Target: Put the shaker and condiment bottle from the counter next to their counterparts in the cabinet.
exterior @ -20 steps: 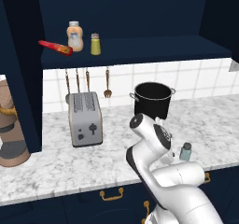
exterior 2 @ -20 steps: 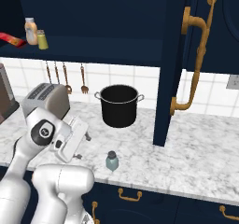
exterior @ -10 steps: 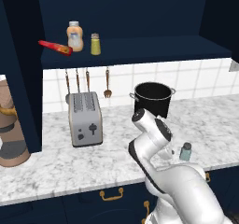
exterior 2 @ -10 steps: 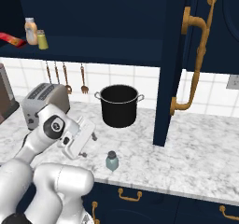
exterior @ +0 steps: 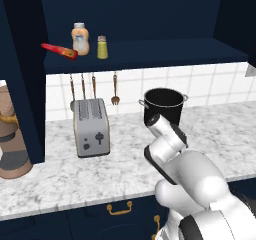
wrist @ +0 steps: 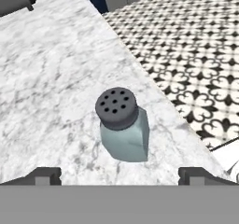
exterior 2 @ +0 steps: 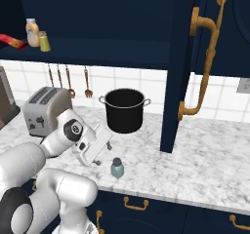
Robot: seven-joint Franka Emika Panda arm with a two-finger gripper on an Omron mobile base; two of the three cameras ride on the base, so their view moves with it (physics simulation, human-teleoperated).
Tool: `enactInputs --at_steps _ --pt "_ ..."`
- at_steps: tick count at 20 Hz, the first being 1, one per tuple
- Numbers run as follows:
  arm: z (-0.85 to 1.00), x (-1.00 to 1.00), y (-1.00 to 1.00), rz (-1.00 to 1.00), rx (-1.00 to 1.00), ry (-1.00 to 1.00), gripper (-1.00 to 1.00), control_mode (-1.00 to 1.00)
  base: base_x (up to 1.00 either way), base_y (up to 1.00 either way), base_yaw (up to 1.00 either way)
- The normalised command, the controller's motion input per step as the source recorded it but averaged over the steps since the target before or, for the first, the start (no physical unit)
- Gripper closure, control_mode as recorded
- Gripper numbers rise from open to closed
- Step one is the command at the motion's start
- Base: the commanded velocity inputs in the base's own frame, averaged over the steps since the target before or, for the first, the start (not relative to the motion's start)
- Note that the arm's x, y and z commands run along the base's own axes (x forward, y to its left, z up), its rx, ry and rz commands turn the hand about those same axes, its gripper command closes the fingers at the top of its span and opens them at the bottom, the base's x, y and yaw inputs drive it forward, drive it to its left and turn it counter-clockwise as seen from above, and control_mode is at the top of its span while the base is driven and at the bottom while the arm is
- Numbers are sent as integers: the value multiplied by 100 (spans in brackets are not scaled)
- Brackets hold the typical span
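Up on the cabinet (exterior 2: 97,48) shelf at ten o'clock, the red condiment bottle (exterior: 59,51) already lies by the orange bottle (exterior: 80,39) and yellow-green shaker (exterior: 102,47). Down on the marbled surface (exterior 2: 205,165), the small blue-grey shaker (exterior 2: 116,168) stands upright near the front edge. Just left of it, the gripper (exterior 2: 100,147) hangs above with its jaws wide open, holding nothing. I think grabbing the shaker is the step now: go lower, then squeeze.
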Motion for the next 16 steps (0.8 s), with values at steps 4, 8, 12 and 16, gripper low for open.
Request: enactInputs --at_steps 4,8,12,16 --pt "-6 0 -6 0 0 2 -100 -100 0 0 0" --pt "0 0 0 0 1 7 -100 -100 0 0 0" --pt "-6 0 -6 0 0 7 -100 -100 0 0 0" --pt "-23 -5 -21 0 0 4 -100 -100 0 0 0"
